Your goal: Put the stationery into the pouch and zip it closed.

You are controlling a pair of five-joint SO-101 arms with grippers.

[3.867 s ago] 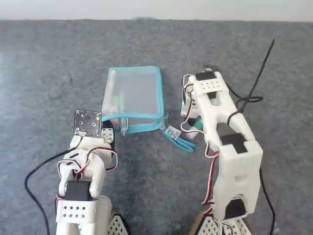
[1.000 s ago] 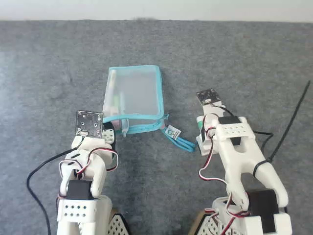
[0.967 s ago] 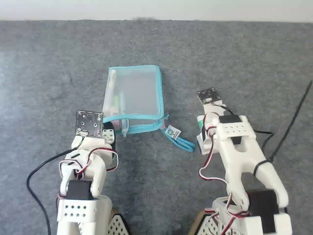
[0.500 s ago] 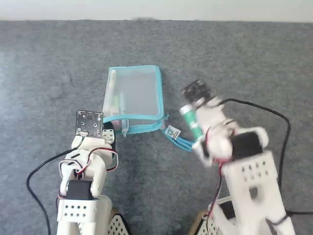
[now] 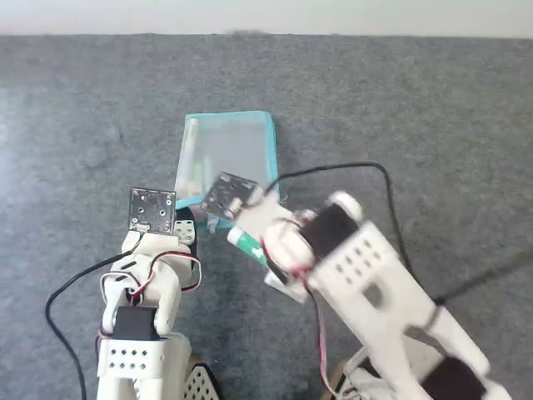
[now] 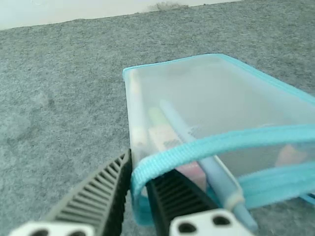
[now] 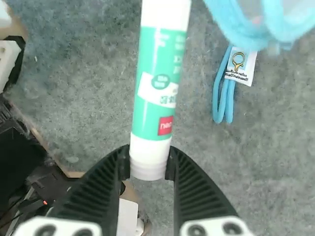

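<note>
On the grey carpeted counter [image 5: 433,100], your left gripper [image 6: 139,173] clamps the near rim of the translucent turquoise-trimmed pouch [image 5: 229,158]. Your right gripper [image 7: 147,155] grips the green-and-white glue stick [image 7: 160,83] just beside its mouth; align the stick with the opening first.

frosted clear plastic zip pouch [image 6: 216,93]: turquoise fabric edging | white cylindrical glue stick [image 7: 160,83]: green band, small red patch | thin blue cord loop [image 7: 221,118]: white tag | left fingers [image 6: 98,196], right fingers [image 7: 98,191]: black, ridged | tabletop [image 5: 416,100]: mottled grey
</note>
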